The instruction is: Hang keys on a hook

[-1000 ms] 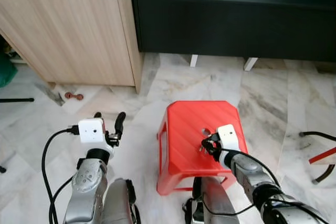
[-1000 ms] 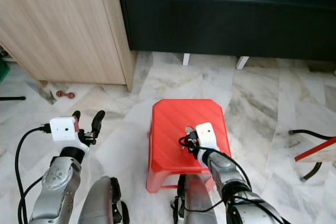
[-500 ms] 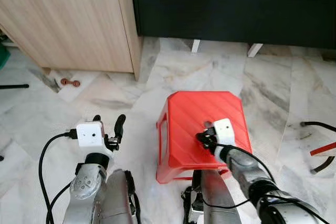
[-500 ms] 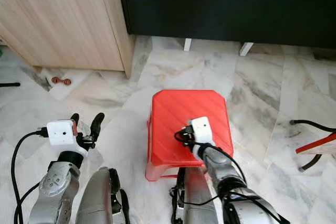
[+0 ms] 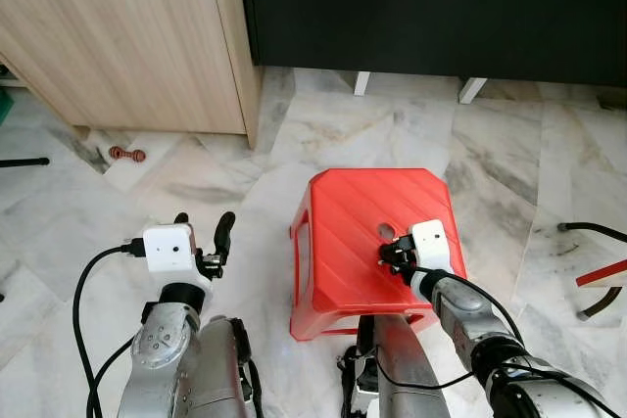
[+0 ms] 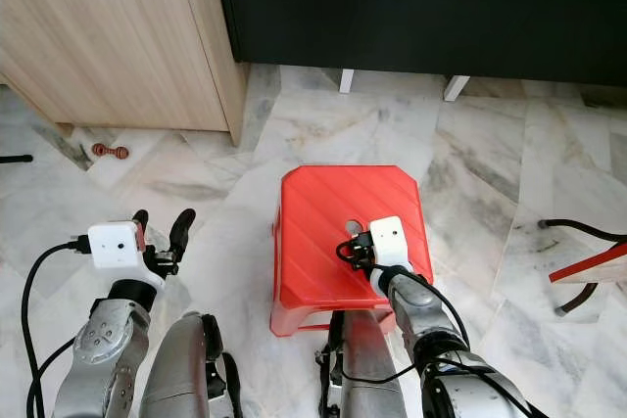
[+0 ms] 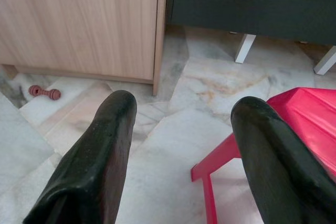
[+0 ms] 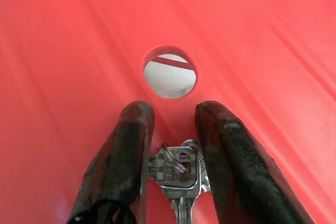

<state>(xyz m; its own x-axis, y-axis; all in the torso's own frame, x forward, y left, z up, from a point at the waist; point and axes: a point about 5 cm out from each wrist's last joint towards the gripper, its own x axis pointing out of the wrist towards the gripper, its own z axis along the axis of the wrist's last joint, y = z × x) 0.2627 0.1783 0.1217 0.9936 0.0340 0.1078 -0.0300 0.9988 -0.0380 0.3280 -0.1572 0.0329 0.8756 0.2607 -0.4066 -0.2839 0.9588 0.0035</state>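
Note:
A small bunch of silver keys lies on top of the red plastic stool, just short of the stool's round hole. My right gripper rests low on the stool top with its two black fingers pressed against either side of the keys, shut on them. My left gripper is held up to the left of the stool, over the marble floor. It is open and its fingers stand wide apart with nothing between them.
A light wooden cabinet stands at the back left and a black low console on white feet runs along the back. A small red dumbbell toy lies by the cabinet. Bent black furniture legs and a red bar lie at the right.
The head view has tilted down, so the console top has left the picture. My right gripper has drawn back slightly on the stool, uncovering the hole. The left arm has stayed put.

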